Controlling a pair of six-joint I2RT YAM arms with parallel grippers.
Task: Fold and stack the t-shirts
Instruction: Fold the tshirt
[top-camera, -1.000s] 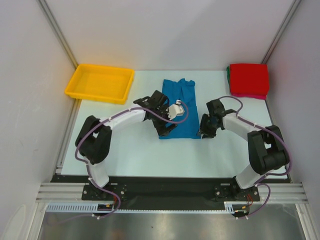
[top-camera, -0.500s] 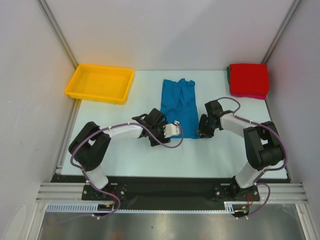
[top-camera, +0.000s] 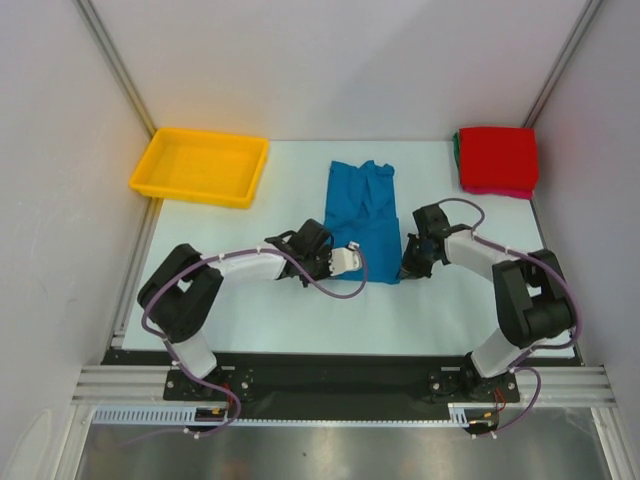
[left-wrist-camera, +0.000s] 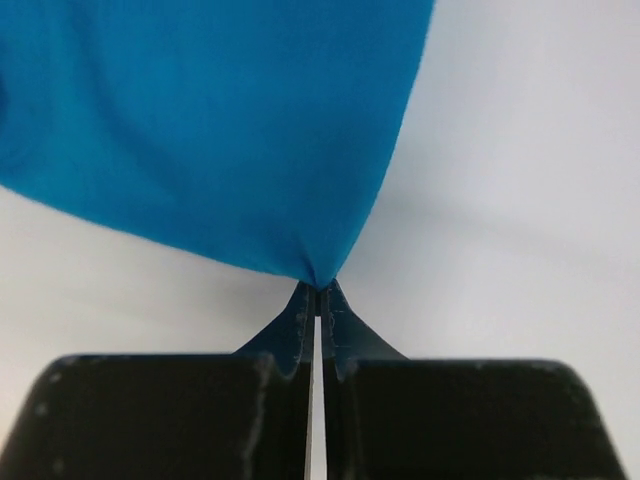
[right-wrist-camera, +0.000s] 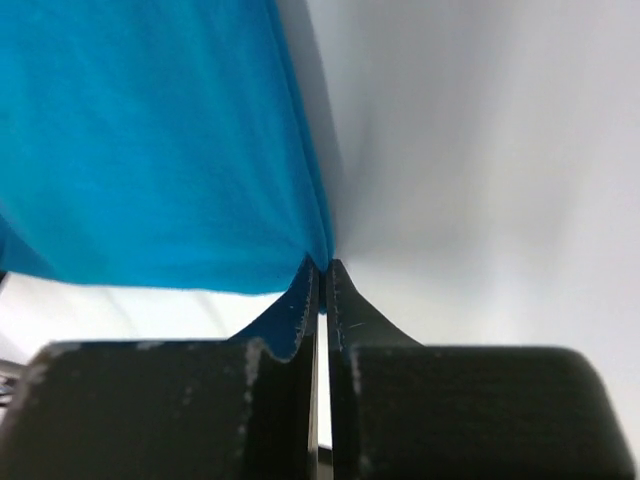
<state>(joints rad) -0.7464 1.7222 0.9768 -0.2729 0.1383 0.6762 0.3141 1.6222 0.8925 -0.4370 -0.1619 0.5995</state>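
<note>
A bright blue t-shirt (top-camera: 362, 215) lies folded lengthwise in the middle of the table. My left gripper (top-camera: 338, 270) is shut on its near left corner, and the wrist view shows the blue cloth (left-wrist-camera: 220, 130) pinched at the fingertips (left-wrist-camera: 318, 288). My right gripper (top-camera: 405, 268) is shut on the near right corner, the cloth (right-wrist-camera: 160, 150) pulled up into its tips (right-wrist-camera: 322, 265). A folded red t-shirt (top-camera: 497, 158) tops a stack at the back right, with thin green and pink edges showing under it.
A yellow plastic tray (top-camera: 200, 166) stands at the back left corner of the table. White walls close in the table on the left, right and back. The black rail (top-camera: 330, 375) with both arm bases runs along the near edge.
Both grippers have shut on the blue t-shirt's near corners. The left arm came down from above the shirt to its near left corner; the shirt's near edge is slightly drawn up.
</note>
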